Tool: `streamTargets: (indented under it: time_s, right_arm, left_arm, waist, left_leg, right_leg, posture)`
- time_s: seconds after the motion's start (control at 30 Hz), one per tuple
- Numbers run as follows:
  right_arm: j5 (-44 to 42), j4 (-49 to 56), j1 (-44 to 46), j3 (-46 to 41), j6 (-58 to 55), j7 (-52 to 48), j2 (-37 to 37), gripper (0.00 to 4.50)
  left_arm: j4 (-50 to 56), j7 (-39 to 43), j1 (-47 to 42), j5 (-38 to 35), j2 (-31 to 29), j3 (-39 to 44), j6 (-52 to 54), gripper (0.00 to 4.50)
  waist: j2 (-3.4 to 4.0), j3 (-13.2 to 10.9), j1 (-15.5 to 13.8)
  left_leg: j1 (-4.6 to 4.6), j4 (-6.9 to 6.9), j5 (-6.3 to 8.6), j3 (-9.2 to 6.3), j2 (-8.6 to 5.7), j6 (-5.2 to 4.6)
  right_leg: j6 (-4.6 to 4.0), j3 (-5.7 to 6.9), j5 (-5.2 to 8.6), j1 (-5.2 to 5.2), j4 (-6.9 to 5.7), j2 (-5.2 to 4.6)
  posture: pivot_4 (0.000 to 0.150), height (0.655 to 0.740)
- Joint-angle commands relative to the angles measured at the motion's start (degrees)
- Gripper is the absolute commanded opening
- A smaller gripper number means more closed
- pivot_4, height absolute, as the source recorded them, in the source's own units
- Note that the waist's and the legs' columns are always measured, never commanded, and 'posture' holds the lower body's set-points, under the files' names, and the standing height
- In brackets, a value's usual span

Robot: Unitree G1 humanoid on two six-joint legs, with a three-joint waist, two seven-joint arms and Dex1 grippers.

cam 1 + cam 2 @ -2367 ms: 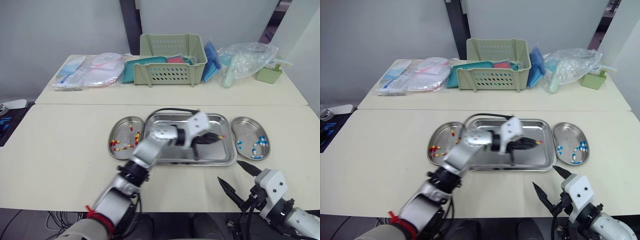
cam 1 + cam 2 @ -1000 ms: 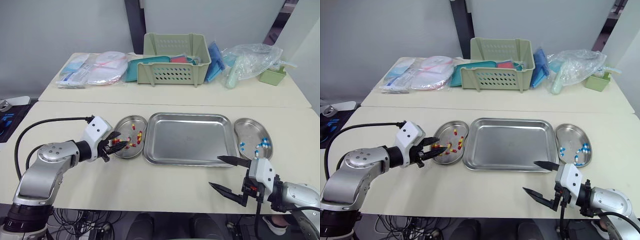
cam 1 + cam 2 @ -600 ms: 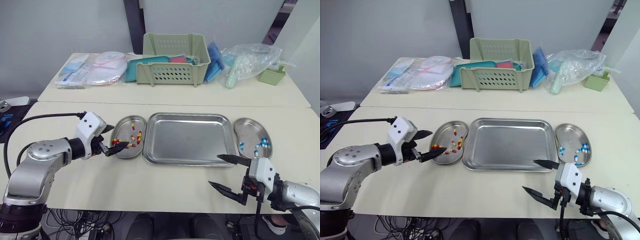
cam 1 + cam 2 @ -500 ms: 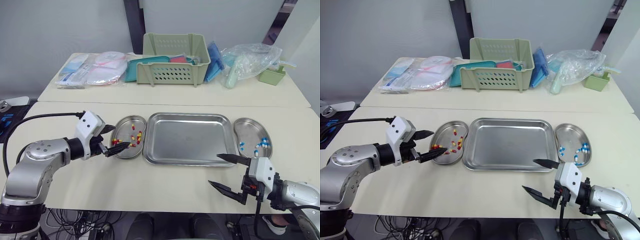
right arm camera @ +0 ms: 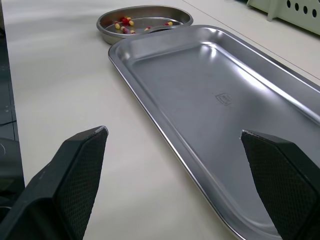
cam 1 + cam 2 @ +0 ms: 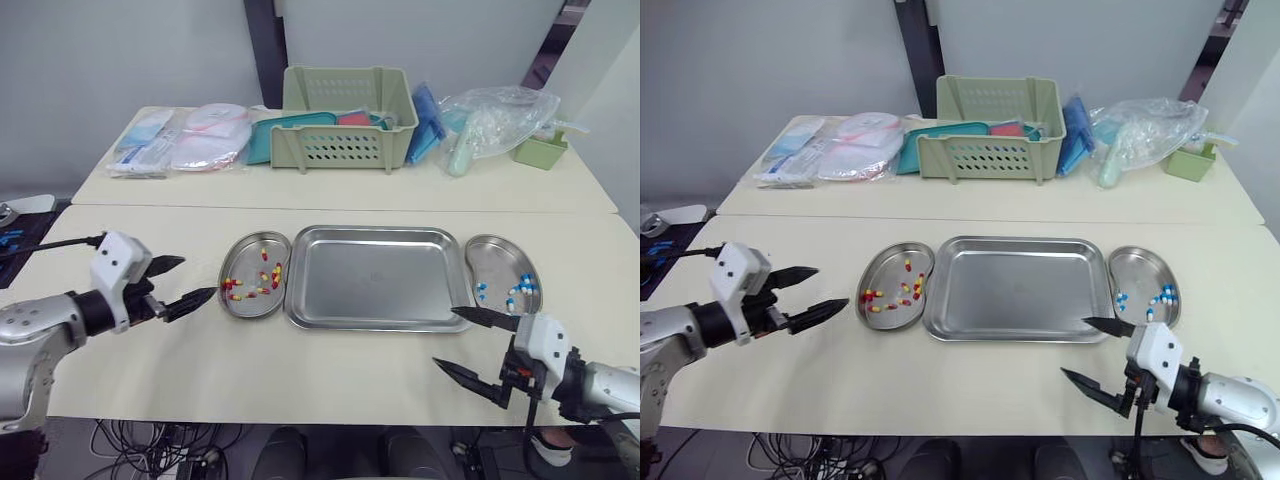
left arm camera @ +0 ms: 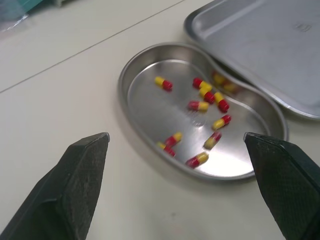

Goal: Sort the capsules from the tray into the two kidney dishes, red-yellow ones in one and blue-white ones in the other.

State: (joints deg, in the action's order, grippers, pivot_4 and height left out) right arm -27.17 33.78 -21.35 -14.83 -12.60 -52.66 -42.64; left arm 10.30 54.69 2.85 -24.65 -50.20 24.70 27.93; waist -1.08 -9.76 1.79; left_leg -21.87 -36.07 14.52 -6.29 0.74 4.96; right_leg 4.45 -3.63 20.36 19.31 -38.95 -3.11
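Beside the dish (image 6: 243, 262), left end effector (image 6: 199, 276) gapes.

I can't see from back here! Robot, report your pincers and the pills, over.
Left pincer open, empty, beside the red-yellow dish. Right pincer open, empty, by the tray. Tray bare; blue-white capsules in the other dish. Nothing in the way.

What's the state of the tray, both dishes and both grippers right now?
Tray: empty, no capsules in it.
Left dish: holds red-yellow capsules.
Right dish: holds blue-white capsules.
Left gripper: open, empty, apart from the left dish on its outer side.
Right gripper: open, empty, by the tray's near right corner.
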Motion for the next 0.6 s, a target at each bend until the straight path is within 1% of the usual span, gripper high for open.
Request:
streamTargets:
  time_s: [0.03,0.13,0.27,0.43,0.6]
  right_arm:
    - [-3.5,-2.1,-1.7,-10.1,-2.1,-3.6,-4.0,4.5]
    - [-2.3,-10.5,-2.4,-18.3,-1.0,-8.4,-8.7,4.5]
    - [0.9,-21.5,-1.2,-23.8,1.4,-14.7,-15.9,4.5]
    - [3.1,-31.1,1.3,-23.7,4.0,-21.1,-21.7,4.5]
    - [4.7,-34.8,4.6,-21.3,5.6,-23.4,-23.2,4.5]
  left_arm:
    - [-3.4,-0.9,4.3,3.2,-1.0,5.6,-5.4,4.48]
    - [-8.3,-2.4,8.1,6.5,-1.3,8.2,-9.5,4.48]
    - [-11.4,-3.6,9.9,8.6,-1.7,9.2,-12.3,4.48]
    - [-13.9,-4.9,9.1,9.7,-2.4,9.2,-12.9,4.48]
    - [-17.0,-4.1,7.8,9.1,-2.7,9.0,-14.1,4.48]
  waist:
    - [0.0,0.0,0.0]
    - [-0.04,0.0,0.0]
    - [-0.08,0.0,0.0]
    - [-0.16,-0.1,0.1]
    - [-0.17,-0.1,0.1]
  left_leg:
    - [0.0,0.0,0.0,0.01,0.0,0.0]
    - [0.03,0.01,0.0,0.06,-0.01,-0.01]
    - [0.05,0.03,0.01,0.06,0.0,-0.01]
    - [0.04,0.05,0.01,0.09,0.01,-0.01]
    - [0.04,0.05,0.01,0.11,0.0,-0.01]
  right_leg:
    - [0.0,-0.01,0.0,0.0,0.01,0.0]
    - [0.0,-0.03,0.0,0.0,0.02,-0.01]
    - [-0.01,-0.02,0.0,-0.01,0.02,-0.01]
    - [-0.01,-0.02,0.0,0.0,0.05,-0.01]
    - [-0.01,-0.05,0.0,0.0,0.05,-0.02]
  posture:
    - [0.15,0.739]
    - [0.15,0.739]
    - [0.15,0.739]
    - [0.15,0.739]
    - [0.15,0.739]
